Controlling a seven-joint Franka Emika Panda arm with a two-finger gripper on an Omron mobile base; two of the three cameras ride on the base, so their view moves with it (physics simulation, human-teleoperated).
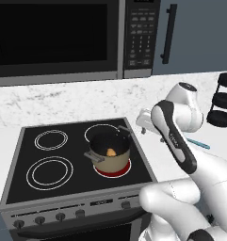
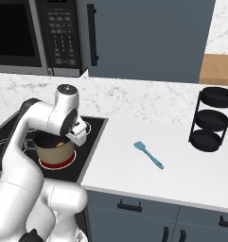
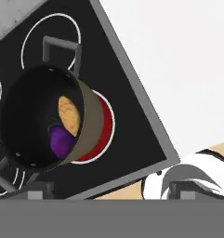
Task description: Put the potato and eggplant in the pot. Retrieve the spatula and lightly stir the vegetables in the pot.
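Vegetables in the pot, spatula waiting on the counter.

The potato (image 3: 69,115) and the eggplant (image 3: 60,141) lie together at the bottom of the pot (image 1: 110,156), touching each other, so the first half of the task looks done. The pot sits on the glowing red front-right burner (image 1: 116,170) of the stove (image 1: 20,160), a sensible spot for stirring. The spatula (image 2: 148,154) lies flat on the white counter (image 2: 134,175), well apart from the pot and to its right, between the stove and the black tiered rack (image 2: 211,119); it seems the next thing to fetch. The gripper (image 3: 108,190) hovers above the stove's right edge, just beside the pot, touching nothing. Its fingertips (image 3: 40,190) stand wide apart at the bottom of the hand view with nothing between them.
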